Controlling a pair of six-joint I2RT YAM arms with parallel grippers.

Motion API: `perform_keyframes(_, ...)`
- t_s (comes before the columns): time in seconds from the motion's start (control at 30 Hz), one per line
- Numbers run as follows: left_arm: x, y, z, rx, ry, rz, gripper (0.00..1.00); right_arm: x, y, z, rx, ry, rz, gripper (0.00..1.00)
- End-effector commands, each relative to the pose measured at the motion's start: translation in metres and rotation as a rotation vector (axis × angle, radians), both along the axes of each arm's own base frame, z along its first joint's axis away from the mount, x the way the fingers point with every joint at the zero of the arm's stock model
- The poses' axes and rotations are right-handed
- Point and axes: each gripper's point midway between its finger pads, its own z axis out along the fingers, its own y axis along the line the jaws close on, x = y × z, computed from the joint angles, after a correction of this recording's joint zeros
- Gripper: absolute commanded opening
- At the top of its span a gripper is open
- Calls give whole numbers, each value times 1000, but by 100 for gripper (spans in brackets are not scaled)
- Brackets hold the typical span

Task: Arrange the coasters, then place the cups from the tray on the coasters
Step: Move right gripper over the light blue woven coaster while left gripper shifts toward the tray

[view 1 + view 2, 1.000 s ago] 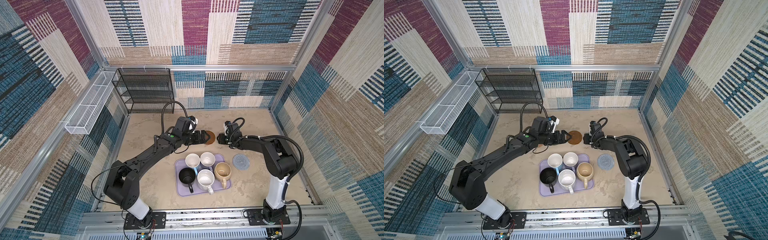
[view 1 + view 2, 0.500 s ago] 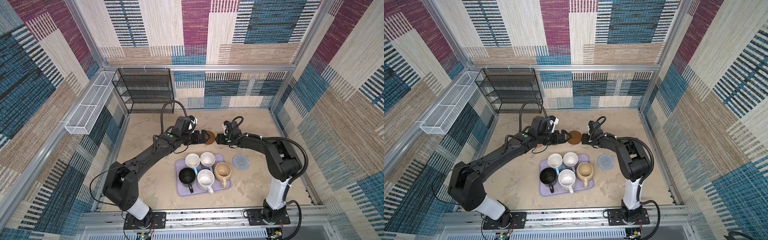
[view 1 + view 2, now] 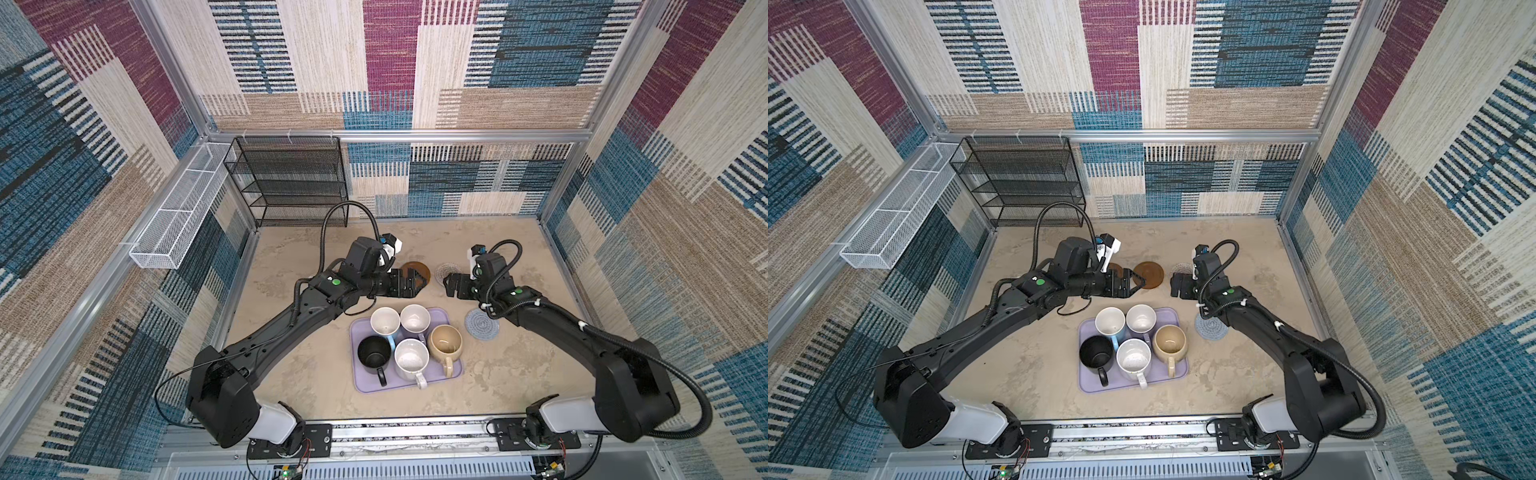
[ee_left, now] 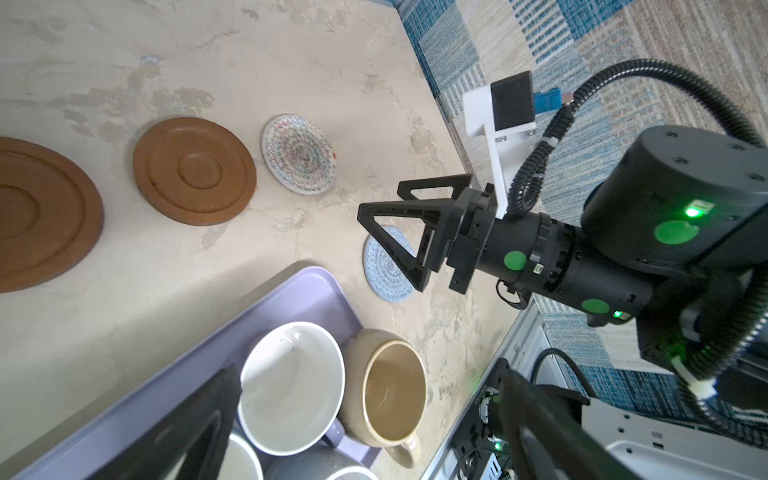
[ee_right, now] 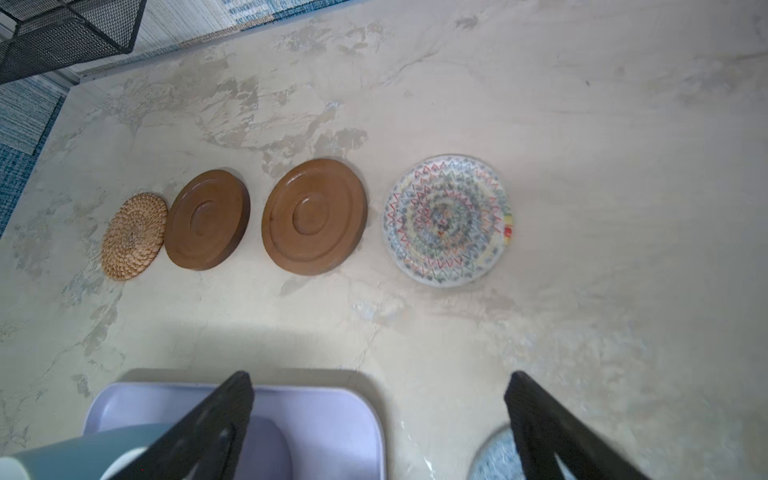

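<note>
Top views: stereo pair set high above the arm bases, tilted down toward the back wall [image 3: 415,124]; far off, with the whole table [image 3: 282,249] and both arms in frame.
Left wrist: close, low over the table, faces across to the right claw [image 4: 380,197].
Right wrist: close, looks down and toward the back wall past its own fingers [image 5: 224,424].
Shared: both wrist views catch the patterned white coaster [image 5: 446,220], the brown coasters [image 5: 314,216] [image 5: 208,220] and a tray [image 4: 257,320] corner.

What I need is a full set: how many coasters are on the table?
5: rattan coaster, brown coaster, second brown coaster, white patterned coaster in a far row; grey-blue coaster beside the tray.
</note>
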Motion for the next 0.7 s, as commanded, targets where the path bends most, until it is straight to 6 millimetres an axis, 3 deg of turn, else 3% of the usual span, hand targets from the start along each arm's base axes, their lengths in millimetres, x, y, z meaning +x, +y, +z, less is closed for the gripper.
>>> perform_keyframes(0.0, -14, -13, -3, 27, -5, -77, 98, -20, -17, -5, -10, 19, -63, 93)
perform_keyframes(0.1, -27, -32, -11, 43, 29, -145, 94, -39, -28, -16, -6, 34, -96, 85)
perform_keyframes(0.2, -39, -51, -19, 81, 48, -216, 92, -54, -37, -31, 1, 64, -127, 69)
perform_keyframes(0.3, -41, -64, -27, 134, 42, -234, 91, -64, -40, -48, 21, 98, -136, 59)
perform_keyframes(0.43, -42, -79, -34, 147, 55, -244, 87, -71, -39, -67, 44, 129, -118, 57)
perform_keyframes(0.67, -39, -100, -45, 145, 77, -233, 91, -76, -48, -105, 31, 208, -133, 52)
